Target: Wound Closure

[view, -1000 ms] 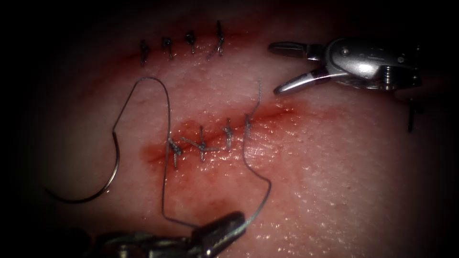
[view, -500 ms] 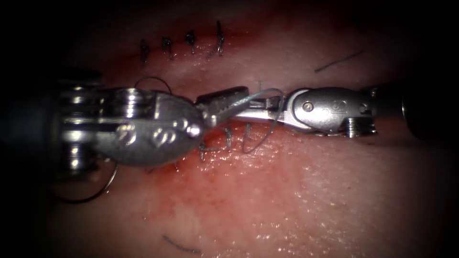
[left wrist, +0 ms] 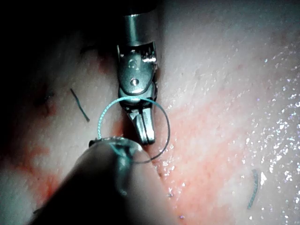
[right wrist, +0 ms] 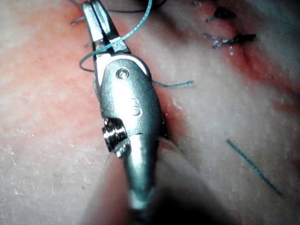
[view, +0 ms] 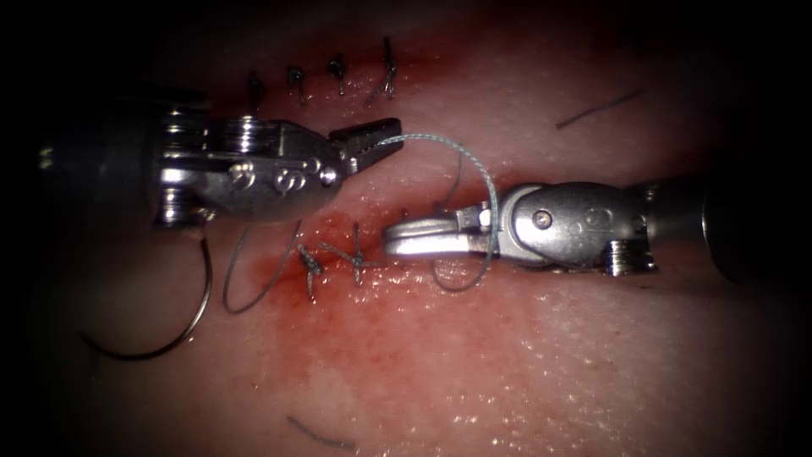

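The tissue (view: 524,355) is pale and wet, with red fluid (view: 338,330) spread around the cut (view: 474,199), which runs across its middle. On the left part of the cut several dark stitches (view: 355,258) are tied. A second row of stitches (view: 338,76) sits near the far edge of the tissue.

The left tool (view: 372,140) lies over the tissue on the left side of the cut, and its fingers are clenched on the thread (view: 448,152). From these fingers the thread makes an arc to the right and comes down around the right tool (view: 406,239), near the base of its fingers. The right wrist view also shows the thread (right wrist: 105,47) looped around this tool (right wrist: 96,18). The fingers of the right tool look pressed together along the cut, with the thread passing around them, not between them. In the left wrist view the loop (left wrist: 157,117) circles the same tool (left wrist: 145,129).

The needle (view: 182,326) lies free on the tissue near its left edge. Neither tool holds it, and it is not in the tissue. Its thread runs back toward the left tool.

Cut ends of thread (view: 596,110) lie apart on the tissue, one near the far right part and another (view: 317,434) near the front edge.
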You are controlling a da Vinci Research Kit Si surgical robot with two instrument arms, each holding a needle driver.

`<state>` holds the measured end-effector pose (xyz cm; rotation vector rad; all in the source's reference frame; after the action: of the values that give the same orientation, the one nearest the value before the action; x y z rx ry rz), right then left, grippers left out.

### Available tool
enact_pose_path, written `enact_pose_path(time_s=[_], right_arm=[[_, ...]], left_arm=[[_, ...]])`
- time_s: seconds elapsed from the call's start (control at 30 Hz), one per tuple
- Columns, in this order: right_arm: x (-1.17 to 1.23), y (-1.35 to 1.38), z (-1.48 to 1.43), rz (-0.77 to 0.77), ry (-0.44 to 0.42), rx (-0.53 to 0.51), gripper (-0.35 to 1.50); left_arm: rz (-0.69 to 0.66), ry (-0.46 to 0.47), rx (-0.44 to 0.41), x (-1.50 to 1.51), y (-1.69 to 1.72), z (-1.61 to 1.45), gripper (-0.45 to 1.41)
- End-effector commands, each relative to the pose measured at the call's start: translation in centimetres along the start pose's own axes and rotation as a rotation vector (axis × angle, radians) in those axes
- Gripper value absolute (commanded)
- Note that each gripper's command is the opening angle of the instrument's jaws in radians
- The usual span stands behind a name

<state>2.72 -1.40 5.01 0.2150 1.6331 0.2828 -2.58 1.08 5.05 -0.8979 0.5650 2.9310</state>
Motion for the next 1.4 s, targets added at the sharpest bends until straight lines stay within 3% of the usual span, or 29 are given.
enact_pose_path(time_s=[0.03, 0.17, 0.2, 0.23, 0.27, 0.6, 0.67, 0.77, 0.83, 0.87, 0.9, 0.97, 1.0, 1.2, 1.3, 1.4], right_arm=[[-0.07, -0.04, 0.07, 0.006, 0.002, 0.0, -0.35], [-0.05, -0.04, 0.03, 0.112, 0.054, -0.032, -0.35], [-0.03, -0.01, 0.01, 0.193, 0.114, -0.121, -0.35], [-0.03, -0.01, 0.01, 0.193, 0.114, -0.121, -0.35], [-0.03, 0.0, 0.01, 0.233, 0.148, -0.19, -0.35], [-0.02, 0.01, -0.06, 0.355, 0.173, -0.479, -0.35], [-0.02, 0.0, -0.06, 0.382, 0.154, -0.545, -0.35], [-0.03, -0.01, -0.07, 0.421, 0.074, -0.673, -0.35], [-0.07, -0.02, -0.09, 0.45, -0.041, -0.802, -0.35], [-0.09, -0.02, -0.09, 0.485, -0.038, -0.821, -0.35], [-0.13, -0.03, -0.1, 0.552, -0.036, -0.85, -0.32], [-0.24, -0.03, -0.12, 0.614, -0.031, -0.907, 0.21], [-0.28, -0.03, -0.14, 0.623, -0.031, -0.923, 0.27], [-0.53, -0.07, -0.23, 0.726, -0.047, -1.017, 0.36], [-0.63, -0.09, -0.27, 0.755, -0.059, -1.051, 0.59], [-0.71, -0.11, -0.31, 0.777, -0.056, -1.074, 0.61]], left_arm=[[0.0, -0.001, 0.0, 0.02, 0.05, 0.06, -0.45], [-0.019, 0.0, 0.003, -0.11, 0.19, 0.22, -0.45], [-0.034, 0.019, 0.001, -0.14, 0.33, 0.3, -0.45], [-0.034, 0.019, 0.001, -0.14, 0.33, 0.3, -0.45], [-0.033, 0.036, -0.004, -0.13, 0.43, 0.34, -0.45], [-0.045, 0.099, -0.01, -0.04, 0.79, 0.41, -0.45], [-0.044, 0.103, -0.01, -0.02, 0.87, 0.44, -0.45], [-0.045, 0.101, -0.025, 0.02, 1.0, 0.5, -0.45], [-0.043, 0.105, -0.031, 0.05, 1.09, 0.55, -0.45], [-0.042, 0.103, -0.032, 0.06, 1.1, 0.56, -0.45], [-0.041, 0.099, -0.036, 0.09, 1.12, 0.58, -0.45], [-0.045, 0.098, -0.036, 0.12, 1.09, 0.59, -0.45], [-0.046, 0.098, -0.037, 0.13, 1.09, 0.59, -0.45], [-0.047, 0.101, -0.039, 0.14, 1.09, 0.57, -0.45], [-0.046, 0.103, -0.041, 0.14, 1.09, 0.55, -0.45], [-0.046, 0.103, -0.041, 0.13, 1.09, 0.55, -0.45]])
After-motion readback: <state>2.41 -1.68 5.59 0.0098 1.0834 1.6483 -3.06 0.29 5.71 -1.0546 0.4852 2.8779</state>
